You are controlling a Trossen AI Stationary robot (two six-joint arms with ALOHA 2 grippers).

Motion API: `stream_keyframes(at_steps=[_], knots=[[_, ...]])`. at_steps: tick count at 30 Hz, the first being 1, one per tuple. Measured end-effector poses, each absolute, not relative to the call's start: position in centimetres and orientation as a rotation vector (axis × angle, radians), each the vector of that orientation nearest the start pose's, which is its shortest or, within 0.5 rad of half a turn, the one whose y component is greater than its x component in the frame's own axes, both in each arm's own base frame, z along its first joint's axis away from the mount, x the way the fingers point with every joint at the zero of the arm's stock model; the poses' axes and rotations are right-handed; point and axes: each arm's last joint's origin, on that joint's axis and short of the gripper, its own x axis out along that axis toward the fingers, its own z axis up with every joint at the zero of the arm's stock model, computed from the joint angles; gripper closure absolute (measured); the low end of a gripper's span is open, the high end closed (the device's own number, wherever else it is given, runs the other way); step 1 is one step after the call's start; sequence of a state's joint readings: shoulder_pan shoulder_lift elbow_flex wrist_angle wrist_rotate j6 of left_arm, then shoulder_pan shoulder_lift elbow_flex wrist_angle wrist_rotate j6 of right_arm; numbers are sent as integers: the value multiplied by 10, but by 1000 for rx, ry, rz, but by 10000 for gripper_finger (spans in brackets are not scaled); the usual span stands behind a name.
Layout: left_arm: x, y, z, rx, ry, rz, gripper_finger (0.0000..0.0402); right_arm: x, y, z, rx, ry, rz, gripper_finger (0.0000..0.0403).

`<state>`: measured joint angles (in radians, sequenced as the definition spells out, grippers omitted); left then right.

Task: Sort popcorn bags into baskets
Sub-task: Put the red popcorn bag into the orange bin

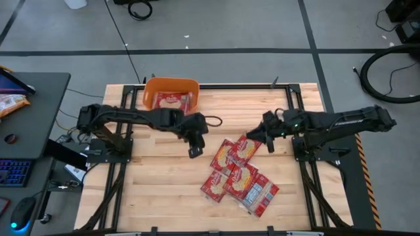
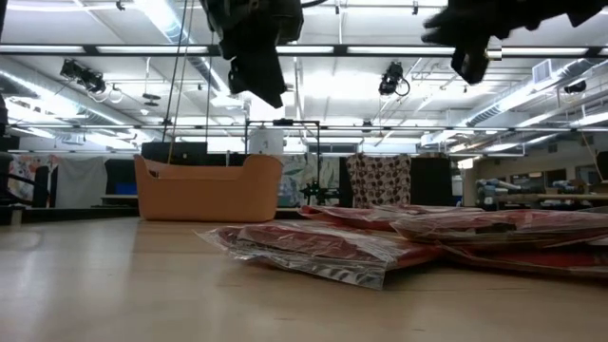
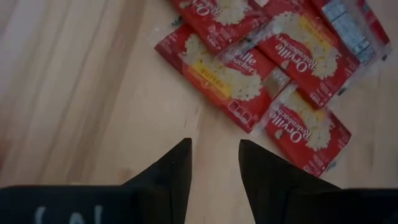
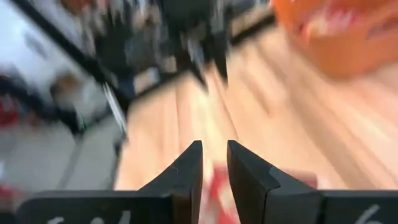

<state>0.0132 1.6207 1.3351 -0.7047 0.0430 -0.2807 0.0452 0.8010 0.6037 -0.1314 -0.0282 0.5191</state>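
**Several packets remain loose on the table; one basket partly filled**

Step in hand, as judged: picking the next popcorn bag from the pile (image 1: 237, 176) lying at the middle-right of the table (image 1: 157, 177). The left gripper (image 1: 195, 151) hangs above the boards just beside the pile's edge, jaws parted a little and holding nothing; its wrist view shows bare wood between the fingers (image 3: 171, 174), with the nearest bag (image 3: 227, 78) ahead. The right gripper (image 1: 270, 145) hovers over the pile's upper end, jaws narrowly apart and nothing gripped.

Advice: the bags overlap and are slick and flat, so the left gripper would do best to take the outermost bag by a free edge, coming down square so one finger slides under the seam. Lifting from the middle risks dragging neighbours along.

Containers: the orange basket (image 1: 151, 88) stands at the far left of the table, well apart from the pile. At least one red bag (image 1: 172, 101) lies inside; an exact count cannot be made.
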Motion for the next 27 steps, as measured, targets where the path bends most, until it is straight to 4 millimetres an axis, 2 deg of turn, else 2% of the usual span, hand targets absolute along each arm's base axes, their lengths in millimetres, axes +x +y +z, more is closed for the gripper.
stream_keyframes(at_steps=[5, 11, 17, 27], knots=[[338, -8, 274, -307, 990, 135, 265, 176, 18, 243, 336, 646, 6, 324], [338, -10, 274, -428, 992, 169, 265, 176, 29, 215, 31, 904, 75, 323], [336, -10, 288, -439, 1013, 154, 265, 188, 38, 197, -190, 981, 99, 306], [331, -6, 335, -316, 1001, 204, 265, 205, 41, 167, -280, 1114, 129, 224]])
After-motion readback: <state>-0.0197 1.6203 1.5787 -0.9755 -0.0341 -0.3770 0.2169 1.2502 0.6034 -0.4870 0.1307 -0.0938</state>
